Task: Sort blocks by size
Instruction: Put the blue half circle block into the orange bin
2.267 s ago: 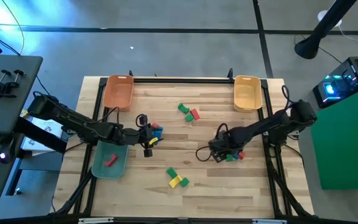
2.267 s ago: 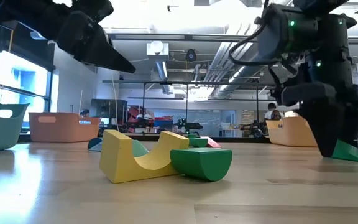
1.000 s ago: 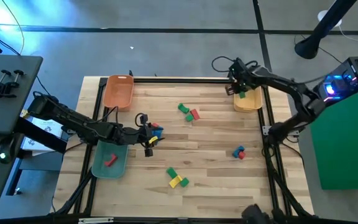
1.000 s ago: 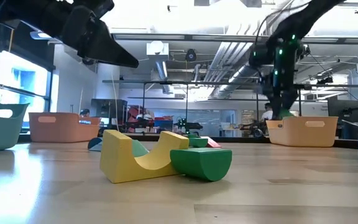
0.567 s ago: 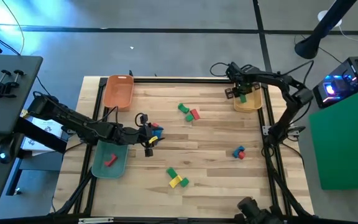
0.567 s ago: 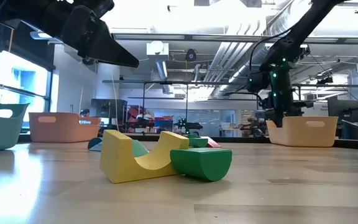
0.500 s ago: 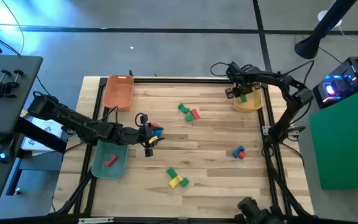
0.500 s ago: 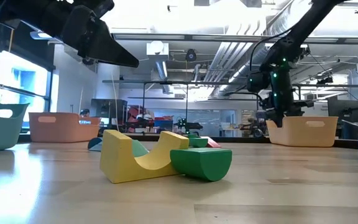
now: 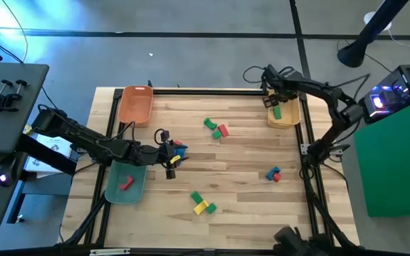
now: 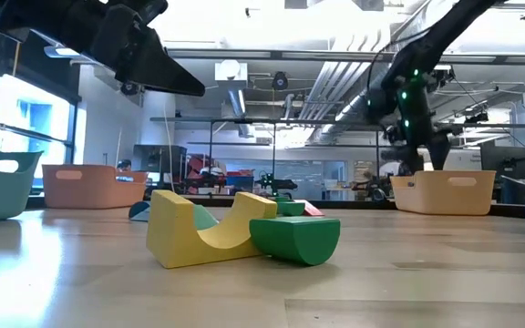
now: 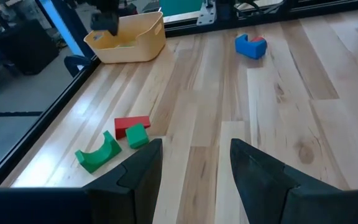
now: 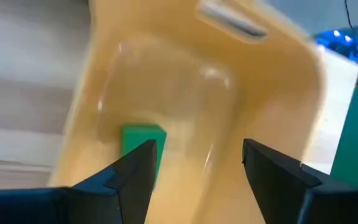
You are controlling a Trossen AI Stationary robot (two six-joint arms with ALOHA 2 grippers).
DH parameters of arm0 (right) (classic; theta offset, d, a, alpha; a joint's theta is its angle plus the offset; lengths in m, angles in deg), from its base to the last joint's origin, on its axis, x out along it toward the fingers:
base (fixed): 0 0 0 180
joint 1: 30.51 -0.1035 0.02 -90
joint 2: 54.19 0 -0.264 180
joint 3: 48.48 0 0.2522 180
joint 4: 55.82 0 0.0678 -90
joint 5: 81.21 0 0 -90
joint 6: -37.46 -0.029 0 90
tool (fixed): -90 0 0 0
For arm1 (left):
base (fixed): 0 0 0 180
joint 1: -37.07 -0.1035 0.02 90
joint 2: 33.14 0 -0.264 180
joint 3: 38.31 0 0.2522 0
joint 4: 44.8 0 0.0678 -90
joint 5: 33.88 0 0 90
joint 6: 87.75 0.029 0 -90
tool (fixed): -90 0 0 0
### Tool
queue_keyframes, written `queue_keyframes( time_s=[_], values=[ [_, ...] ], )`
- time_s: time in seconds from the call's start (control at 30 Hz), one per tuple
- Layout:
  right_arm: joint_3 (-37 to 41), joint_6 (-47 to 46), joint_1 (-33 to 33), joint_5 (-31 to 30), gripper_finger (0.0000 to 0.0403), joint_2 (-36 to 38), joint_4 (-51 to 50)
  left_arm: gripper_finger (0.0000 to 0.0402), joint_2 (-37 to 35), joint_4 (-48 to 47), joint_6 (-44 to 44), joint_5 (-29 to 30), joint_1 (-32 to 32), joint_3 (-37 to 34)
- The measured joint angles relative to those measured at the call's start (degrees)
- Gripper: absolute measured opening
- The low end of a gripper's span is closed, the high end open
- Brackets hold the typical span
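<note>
My right gripper (image 9: 273, 98) hangs open over the yellow tray (image 9: 287, 94) at the far right, pointing steeply down. A green block (image 12: 143, 142) lies on the tray's floor below it, clear of the fingers. My left gripper (image 9: 169, 162) waits open above the table by the teal tray (image 9: 119, 193), with nothing between its fingers (image 11: 194, 149). Small blue, red and yellow blocks (image 9: 179, 147) lie just beyond it. Loose on the table are a green and red group (image 9: 216, 128), a blue and red pair (image 9: 273, 174), and a yellow arch with a green piece (image 9: 202, 203).
An orange tray (image 9: 135, 105) stands at the far left. One red block (image 9: 125, 184) lies in the teal tray. A dark frame (image 9: 306, 153) runs round the table's edges. Bare wood lies between the block groups in the middle.
My right gripper rose from the table and swung across to the yellow tray, tipping as it went. The green block that hung under it now lies in the tray. My left arm has kept still.
</note>
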Motion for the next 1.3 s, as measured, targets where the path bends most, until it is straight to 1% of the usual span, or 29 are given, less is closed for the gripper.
queue_keyframes(
  time_s=[0.1,0.17,0.27,0.33,0.43,0.6,0.7,0.8,0.9,1.0,1.1,1.3],
  values=[
    [-0.12,1.28,-1.52,-0.08,0.0234,3.77,1.5,0.0174,0.0,2.08,0.65,-0.01,0.0,0.0],
    [-0.12,1.53,-2.87,-1.43,0.0234,6.46,1.53,0.0174,-0.02,3.89,1.71,-0.01,0.0,0.0],
    [-0.1,3.14,-6.06,-2.39,0.0235,10.35,4.02,0.0174,-0.02,5.8,1.95,-0.02,0.0,0.0],
    [-0.1,3.67,-9.25,-2.27,0.0235,12.48,7.09,0.0174,-0.02,6.21,1.96,-0.02,0.0,0.0],
    [-0.1,4.5,-15.72,0.13,0.0235,13.95,12.97,0.0174,-0.02,6.87,1.95,-0.02,0.0,0.0],
    [-0.1,7.52,-29.62,1.9,0.0236,12.63,23.35,0.0174,-0.02,8.13,1.38,-0.02,0.0,0.0],
    [-0.08,11.85,-37.69,1.97,0.0236,10.3,29.31,0.0174,-0.02,7.96,1.11,-0.02,0.0,0.0],
    [-0.08,16.11,-43.42,2.06,0.0236,7.04,34.19,0.0174,-0.02,7.7,1.6,-0.02,0.0,0.0],
    [0.6,19.39,-46.64,2.03,0.0236,3.26,37.6,0.0174,-0.02,7.38,1.42,-0.02,0.0,0.0],
    [5.1,20.71,-47.93,3.82,0.0236,1.35,46.8,0.0174,-0.02,6.61,0.35,-0.02,0.18,0.0],
    [11.08,17.13,-48.9,3.67,0.0236,0.96,57.8,0.0174,-0.02,5.52,-1.23,-0.02,0.41,0.0],
    [23.18,13.46,-52.63,3.7,0.0236,0.55,84.71,0.0174,-0.02,1.86,-3.63,3.09,0.57,0.0]
  ],
)
